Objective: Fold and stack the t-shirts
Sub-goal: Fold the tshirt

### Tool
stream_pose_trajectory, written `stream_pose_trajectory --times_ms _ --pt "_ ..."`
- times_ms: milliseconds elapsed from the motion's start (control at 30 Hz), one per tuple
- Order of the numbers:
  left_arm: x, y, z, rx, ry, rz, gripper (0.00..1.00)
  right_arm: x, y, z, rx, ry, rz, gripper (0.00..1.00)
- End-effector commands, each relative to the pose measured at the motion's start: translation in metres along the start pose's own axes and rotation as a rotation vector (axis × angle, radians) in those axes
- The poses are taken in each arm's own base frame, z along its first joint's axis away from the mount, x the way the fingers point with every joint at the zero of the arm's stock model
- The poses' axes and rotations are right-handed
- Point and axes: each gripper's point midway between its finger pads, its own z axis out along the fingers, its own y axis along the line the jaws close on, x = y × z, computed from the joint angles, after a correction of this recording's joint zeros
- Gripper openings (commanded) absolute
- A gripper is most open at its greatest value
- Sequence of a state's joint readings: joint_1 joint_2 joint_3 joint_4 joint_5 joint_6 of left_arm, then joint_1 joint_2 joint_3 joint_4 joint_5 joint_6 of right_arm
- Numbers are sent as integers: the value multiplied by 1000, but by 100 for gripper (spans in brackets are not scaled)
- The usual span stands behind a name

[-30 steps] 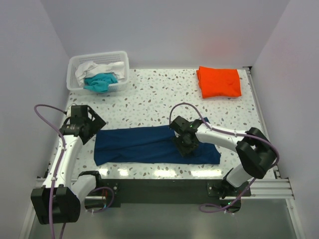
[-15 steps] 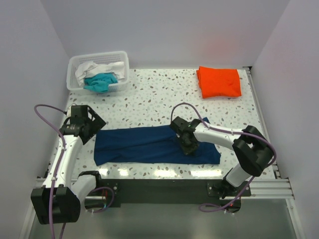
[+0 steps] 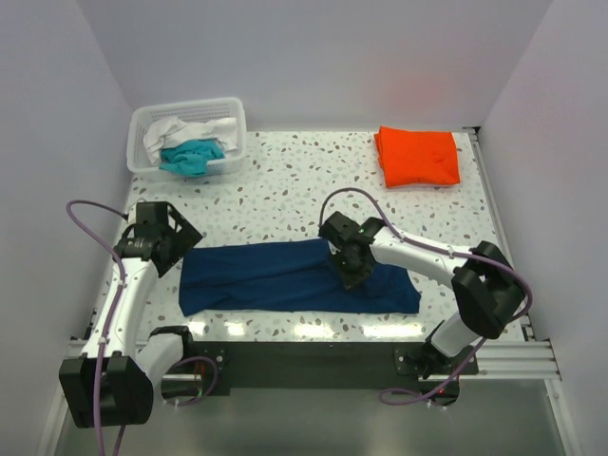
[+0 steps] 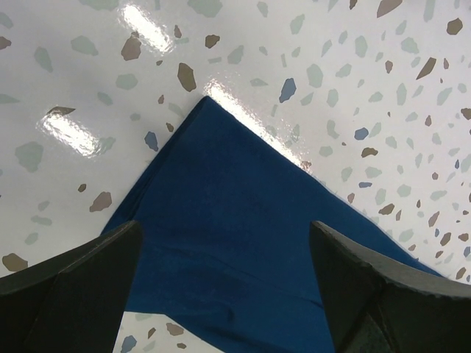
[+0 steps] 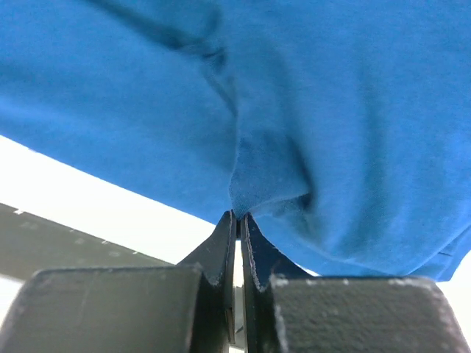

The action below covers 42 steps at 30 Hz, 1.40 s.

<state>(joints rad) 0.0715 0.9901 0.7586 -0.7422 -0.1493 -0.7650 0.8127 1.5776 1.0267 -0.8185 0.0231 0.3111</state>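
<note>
While the navy shirt is lying flat as a long band across the near part of the tabletop, both arms are working at it.

Right arm:
- The right claw is holding up a pinched fold of the shirt a little right of its middle.
- In the right wrist view, the right claw is showing its two fingers drawn together to a narrow slit, and they are pinching a small raised fold of the navy shirt at their tips.
- The cloth is puckering around the pinch.

Left arm:
- The left claw is sitting at the shirt's left end.
- In the left wrist view, the left claw is standing wide, one finger at each side of the frame.
- A pointed corner of the navy shirt is lying between the fingers on the speckled tabletop.
- The fingertips are showing inside the frame, above the cloth and not touching it.

Other items:
- The orange shirt is lying folded at the far right corner of the tabletop, well apart from the navy one.
- The basket is standing at the far left corner.
- The teal shirt and the white shirt are lying crumpled inside it, the white one toward the back.
</note>
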Motion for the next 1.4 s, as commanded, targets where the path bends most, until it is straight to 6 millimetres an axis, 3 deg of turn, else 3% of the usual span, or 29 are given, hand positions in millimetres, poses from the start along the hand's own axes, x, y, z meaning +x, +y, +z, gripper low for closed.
stream_pose_trajectory --times_ms 0,367,567,900,1067,1100,1133,1300,1333,1367 --pt "-3 0 -1 5 -15 11 100 -1 21 -22 -108 14 9 0" --pt "-4 -1 -1 11 -17 12 100 -7 48 -34 -220 64 25 0" --pt "-4 0 0 8 -13 10 100 -6 54 -21 -230 104 31 2" --pt "-3 0 1 5 -9 13 100 -40 78 -2 -299 62 52 3" --pt "-3 1 1 4 -10 11 100 -45 81 3 -303 62 68 5" --pt "-3 1 1 3 -9 12 100 -47 83 1 -314 60 67 8" --pt "-3 0 1 4 -10 11 100 -48 83 1 -312 59 67 22" --pt "-1 0 2 5 0 18 100 -54 76 -14 -280 2 57 58" --pt "-2 0 3 3 1 16 100 -55 74 -19 -273 -15 55 73" --pt "-1 0 3 2 4 16 100 -56 71 -24 -262 -27 57 98"
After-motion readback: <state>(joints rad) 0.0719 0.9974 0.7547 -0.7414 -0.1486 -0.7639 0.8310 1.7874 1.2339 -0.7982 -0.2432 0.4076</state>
